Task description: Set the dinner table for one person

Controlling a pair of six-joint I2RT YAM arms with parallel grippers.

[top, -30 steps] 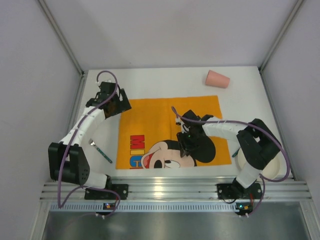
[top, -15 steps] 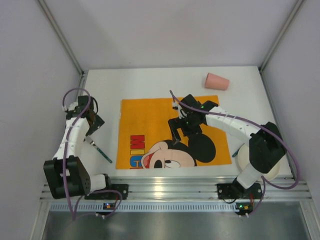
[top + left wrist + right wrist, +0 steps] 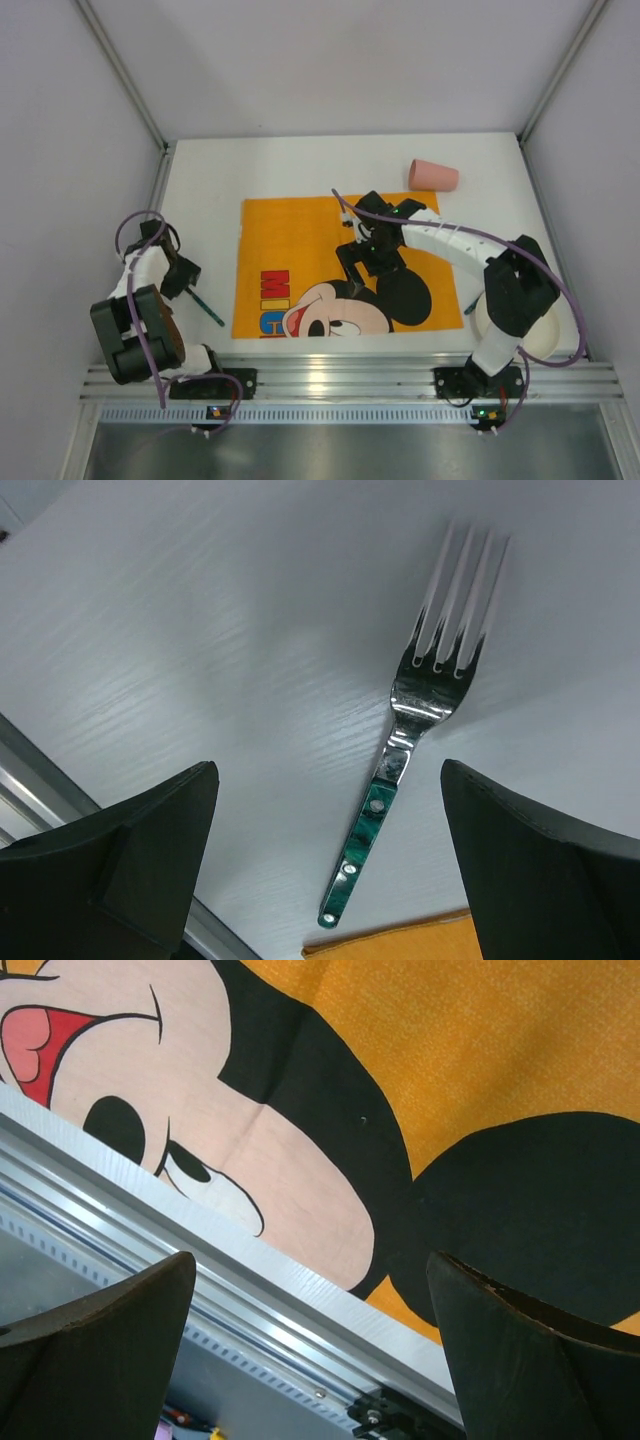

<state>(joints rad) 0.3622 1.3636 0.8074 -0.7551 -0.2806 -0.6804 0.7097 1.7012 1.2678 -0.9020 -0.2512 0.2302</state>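
- White dinner table (image 3: 300, 165) spans my view.
- Orange Mickey cloth (image 3: 300, 235), centre; I read multicoloured "MIC".
- Green-handled fork (image 3: 400, 755) lies left of cloth, beneath left gripper (image 3: 325, 810), jaws spread.
- Right gripper (image 3: 310, 1260) above cloth, jaws spread.
- Pink cup (image 3: 433, 175), toppled, far right.

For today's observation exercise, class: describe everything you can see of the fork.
The fork has four shiny metal tines and a marbled green handle with three rivets. It lies flat on the white table, untouched, its handle end near a corner of the orange cloth. The left gripper hangs above, its open jaws either side of it.
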